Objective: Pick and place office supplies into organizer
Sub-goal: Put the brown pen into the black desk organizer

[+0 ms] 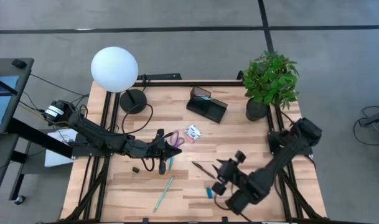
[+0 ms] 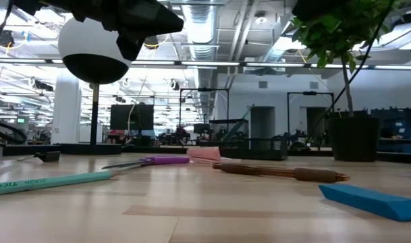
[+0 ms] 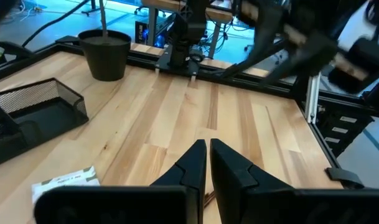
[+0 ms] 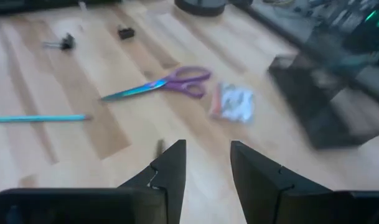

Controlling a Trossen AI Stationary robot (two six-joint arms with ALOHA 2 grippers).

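Observation:
The black mesh organizer (image 1: 208,102) stands at the far middle of the table. Purple-handled scissors (image 1: 175,138) and a white packet (image 1: 193,132) lie flat in front of it. A teal pen (image 1: 163,193), a dark pen (image 1: 205,168), a small blue block (image 1: 209,193) and a tiny black piece (image 1: 135,169) lie nearer the front. My left gripper (image 3: 208,146) is shut on nothing and hovers beside the scissors (image 1: 170,148). My right gripper (image 4: 208,149) is open with nothing between its fingers. It hovers above the dark pen (image 1: 223,176) and faces the scissors (image 4: 170,84) and the packet (image 4: 234,102).
A white globe lamp (image 1: 114,68) with a round black base (image 1: 133,101) stands at the far left. A potted plant (image 1: 270,81) stands at the far right. Bare wood lies between the organizer and the plant.

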